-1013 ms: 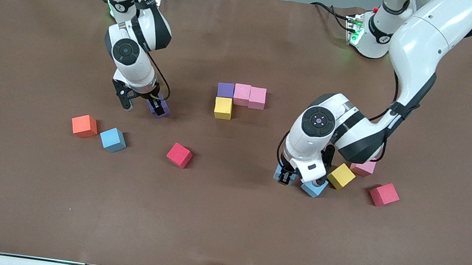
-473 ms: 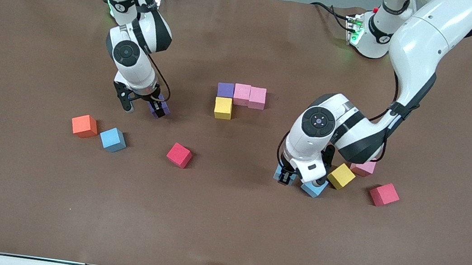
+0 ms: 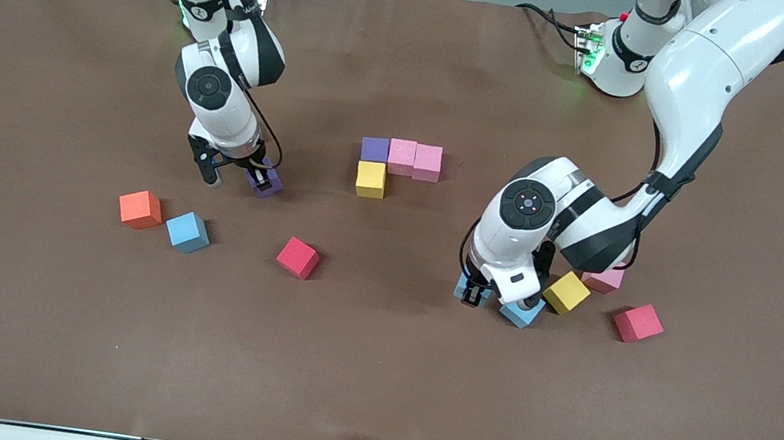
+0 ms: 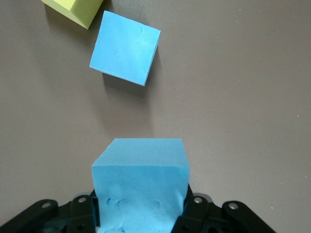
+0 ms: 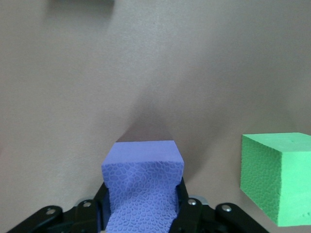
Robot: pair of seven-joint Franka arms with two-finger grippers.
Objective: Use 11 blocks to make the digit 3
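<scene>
Near the table's middle, a purple block (image 3: 374,149), two pink blocks (image 3: 402,155) and a yellow block (image 3: 370,178) lie joined in an L. My right gripper (image 3: 257,178) (image 5: 143,204) is shut on a purple block (image 3: 266,184) (image 5: 143,189), low at the table toward the right arm's end. My left gripper (image 3: 473,291) (image 4: 141,208) is shut on a light blue block (image 3: 463,287) (image 4: 141,184). Beside it lie another light blue block (image 3: 522,313) (image 4: 125,47), a yellow block (image 3: 566,292), a pink block (image 3: 605,280) and a red block (image 3: 638,322).
Toward the right arm's end lie an orange cube (image 3: 140,209), a light blue block (image 3: 187,232) and a red block (image 3: 297,257). A green cube (image 5: 279,177) sits close beside the held purple block; the right arm hides it in the front view.
My right gripper's fingers have closed onto the purple block. The left gripper and its light blue block have stayed where they were.
</scene>
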